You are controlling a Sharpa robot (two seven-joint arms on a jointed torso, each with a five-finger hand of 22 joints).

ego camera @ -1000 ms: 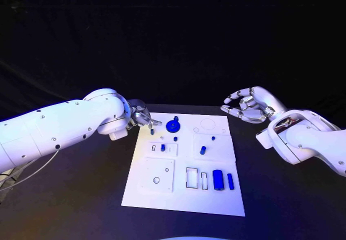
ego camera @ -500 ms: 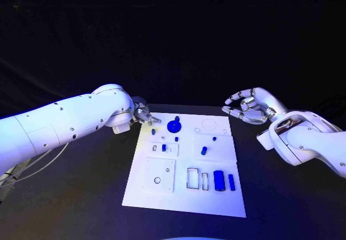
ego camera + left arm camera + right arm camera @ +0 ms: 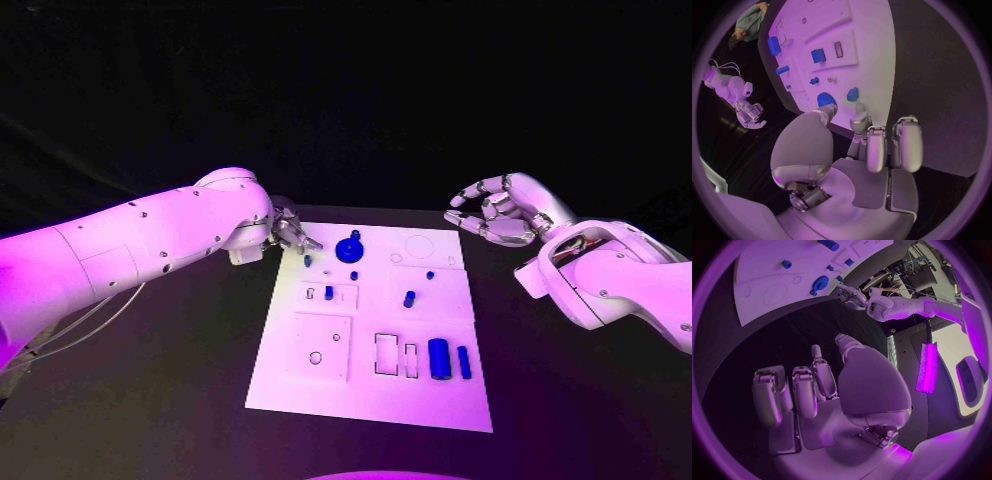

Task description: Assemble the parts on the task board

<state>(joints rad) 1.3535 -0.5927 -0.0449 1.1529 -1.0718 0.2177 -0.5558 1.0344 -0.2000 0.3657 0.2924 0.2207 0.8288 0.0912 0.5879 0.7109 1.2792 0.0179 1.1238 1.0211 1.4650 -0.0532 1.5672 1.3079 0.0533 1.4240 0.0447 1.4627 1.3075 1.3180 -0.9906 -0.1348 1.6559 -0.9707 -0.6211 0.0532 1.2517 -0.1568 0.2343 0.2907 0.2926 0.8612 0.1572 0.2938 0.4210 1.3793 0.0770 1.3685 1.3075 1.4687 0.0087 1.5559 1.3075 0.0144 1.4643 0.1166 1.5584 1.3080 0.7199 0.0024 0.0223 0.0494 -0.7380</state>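
Table point(image 3: 173, 400): black, lying under everything.
Task board point(image 3: 368, 395): a white rectangular plate sitting in the middle of the table, its long axis running from 6 o'clock to 12 o'clock away from the robot.
Left hand point(image 3: 293, 236): hovering at the board's far corner at about 11 o'clock, fingers curling inward, holding nothing I can make out.
Right hand point(image 3: 495, 212): hanging off the board toward 1 o'clock, fingers curling loosely with gaps between them, gripping nothing.
Blue gear point(image 3: 348, 250): a round toothed piece sitting near the far edge, close beside the left fingertips point(image 3: 859, 107).
Two blue bars point(image 3: 438, 359): lying side by side at the near edge toward 5 o'clock, long axes pointing toward 12.
Small blue parts point(image 3: 408, 298): sitting in the board's middle row.
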